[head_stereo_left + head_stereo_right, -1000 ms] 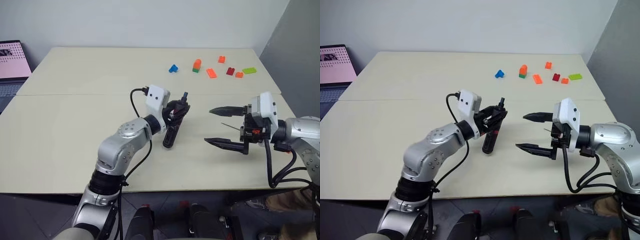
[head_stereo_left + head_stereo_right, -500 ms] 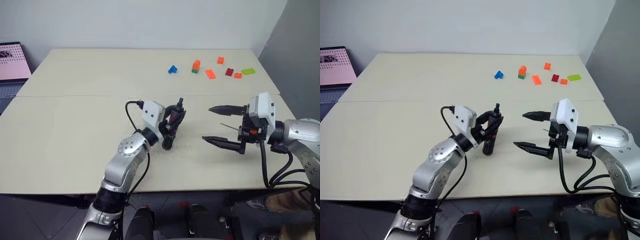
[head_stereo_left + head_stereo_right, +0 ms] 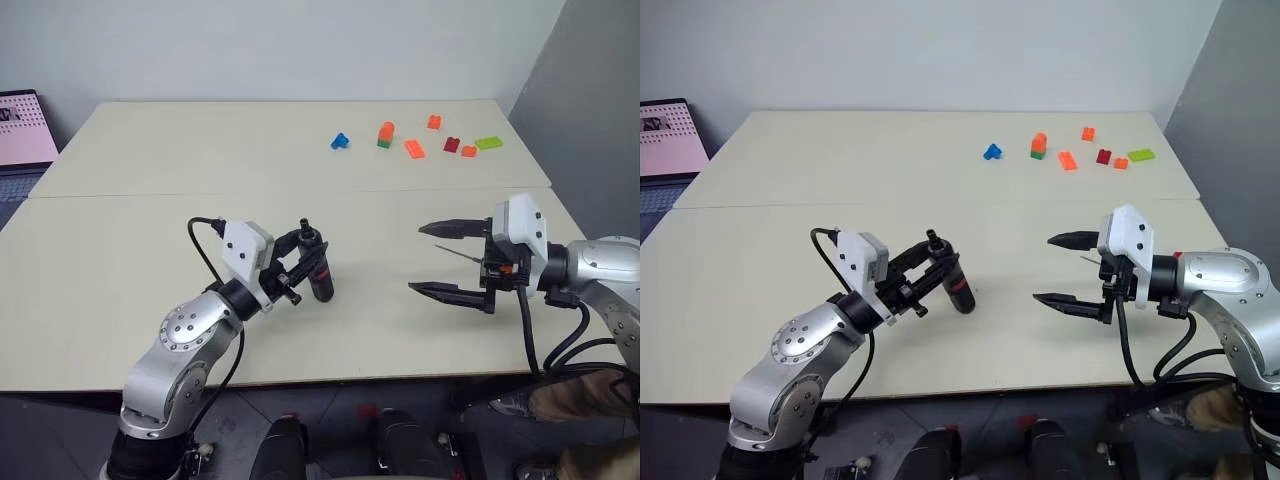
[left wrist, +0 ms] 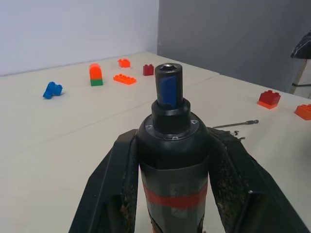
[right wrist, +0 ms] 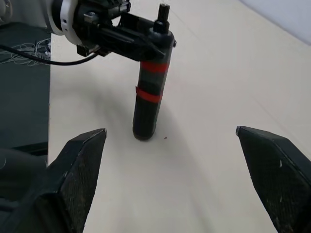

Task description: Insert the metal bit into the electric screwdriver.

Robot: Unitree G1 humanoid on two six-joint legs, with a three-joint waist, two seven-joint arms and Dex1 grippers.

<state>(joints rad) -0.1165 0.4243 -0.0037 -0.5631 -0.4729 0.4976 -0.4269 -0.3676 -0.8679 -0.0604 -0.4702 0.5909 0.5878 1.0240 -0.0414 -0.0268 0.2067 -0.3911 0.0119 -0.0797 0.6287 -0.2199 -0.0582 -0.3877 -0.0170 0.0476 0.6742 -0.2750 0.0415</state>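
- Left end effector [image 3: 300, 268] is clamped on the electric screwdriver [image 3: 318, 272]. The tool stands near upright with its base on or just above the bench [image 3: 120, 230]; can't tell which. The socket end is up.
- In the left wrist view the screwdriver [image 4: 171, 160] sits between both fingers [image 4: 109, 189], and the open chuck looks empty.
- Right end effector [image 3: 440, 260] has its jaws spread wide and nothing held. It hangs above the bench with its fingers pointing toward the left arm.
- The metal bit [image 4: 235, 124] lies flat on the bench on the right arm's side, well apart from the screwdriver. In the head view it is a thin sliver [image 3: 456, 252] seen between the right end effector's two fingers.
- Key relation: the bit is just by the right end effector, likely below it. Its long axis runs roughly across, from the right arm's side toward the screwdriver.
- The right arm is clearly the nearer one, so my call is that it drops and pinches across the rod.
- The rod is needle-thin and flat on the bench, so expect a slip-prone pick.
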